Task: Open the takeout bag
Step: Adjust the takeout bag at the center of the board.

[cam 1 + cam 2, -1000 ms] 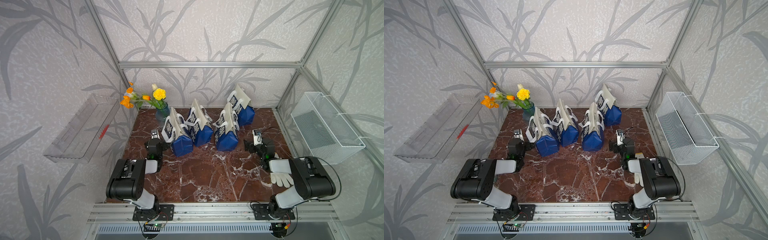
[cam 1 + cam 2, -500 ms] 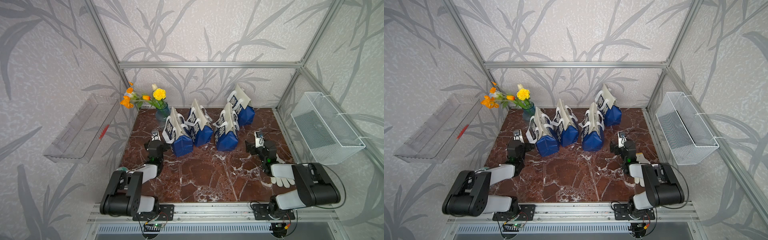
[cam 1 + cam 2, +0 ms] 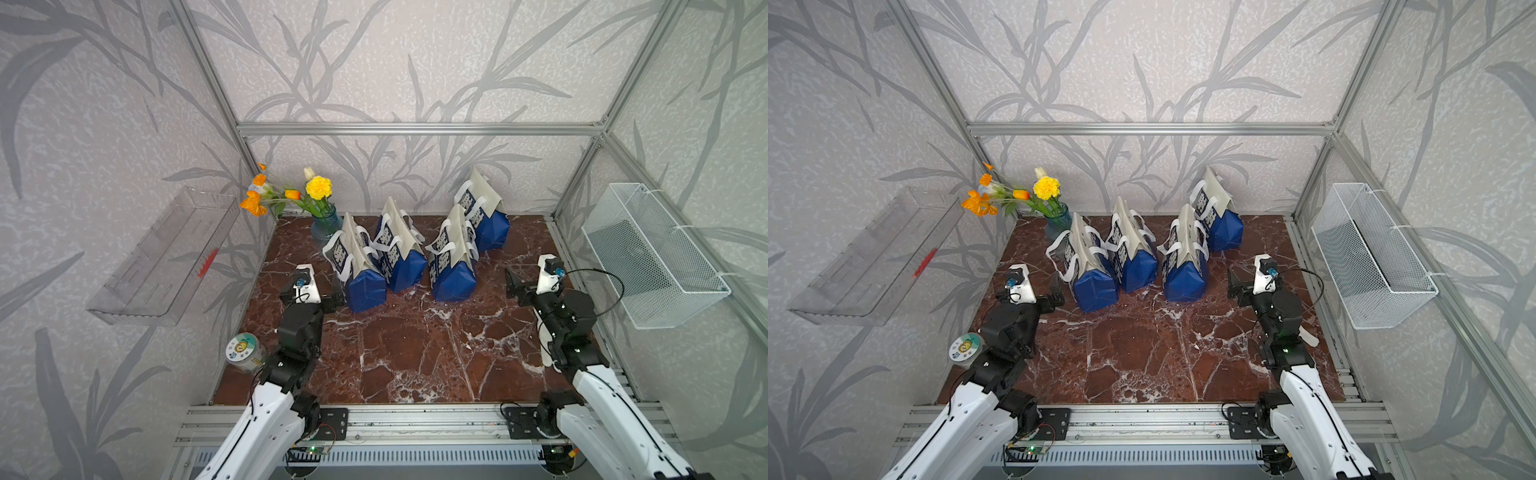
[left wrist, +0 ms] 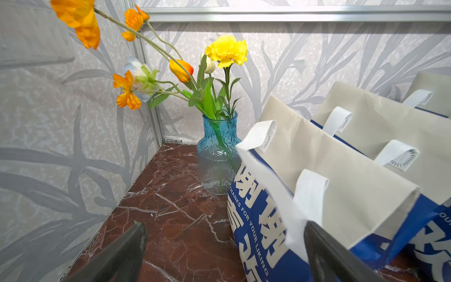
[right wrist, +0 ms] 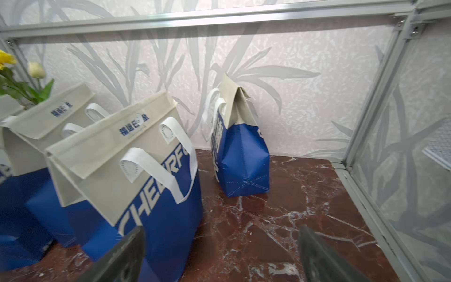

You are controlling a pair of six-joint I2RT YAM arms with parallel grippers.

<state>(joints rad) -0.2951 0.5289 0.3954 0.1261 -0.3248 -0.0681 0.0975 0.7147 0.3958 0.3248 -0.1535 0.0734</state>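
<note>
While I watched a top view, my left gripper (image 3: 335, 296) sat just beside the leftmost takeout bag (image 3: 359, 266), the right gripper (image 3: 513, 282) near the third takeout bag (image 3: 453, 266). Left wrist showed jaws apart, empty, bag by one finger. Right wrist showed jaws apart, empty, bag ahead.

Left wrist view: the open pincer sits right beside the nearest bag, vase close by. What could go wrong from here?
1. The white handle droops beside the left pincer; closing may catch it instead of the folded flap and drag the nearest bag.
2. The glass vase stands close by that bag; a shove could tip it.
3. The neighbouring bag stands tight alongside, so a topple could spread.
</note>
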